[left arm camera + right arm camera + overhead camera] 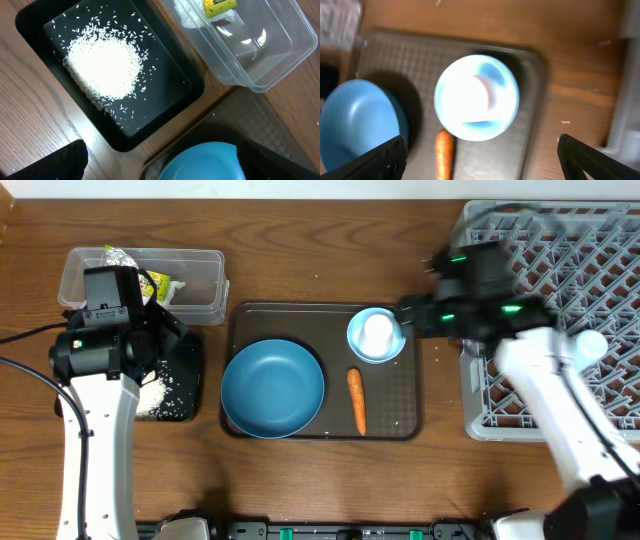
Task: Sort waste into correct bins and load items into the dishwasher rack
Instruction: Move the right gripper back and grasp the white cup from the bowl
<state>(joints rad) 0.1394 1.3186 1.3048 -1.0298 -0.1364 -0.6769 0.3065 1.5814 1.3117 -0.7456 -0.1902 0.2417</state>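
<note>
My left gripper [160, 330] [160, 167] is open and empty above the black tray [185, 370] [165, 100], which holds loose white rice [150, 395] [105, 67]. The clear tub [200, 290] [270, 55] holds the yellow-green wrapper [155, 283] [218, 6] and white tissue [120, 258]. My right gripper [415, 315] [480, 160] is open and empty beside the small pale-blue bowl [362, 345] [450, 115], which has a blurred white thing inside. The carrot [356, 400] [444, 152] and dark-blue dish [272, 388] [205, 162] [355, 120] lie on the brown tray.
The brown serving tray [400, 395] sits mid-table. The grey dishwasher rack [600, 250] stands at the right, with a pale cup [590, 345] inside, under my right arm. The rack's edge shows in the right wrist view [630, 100].
</note>
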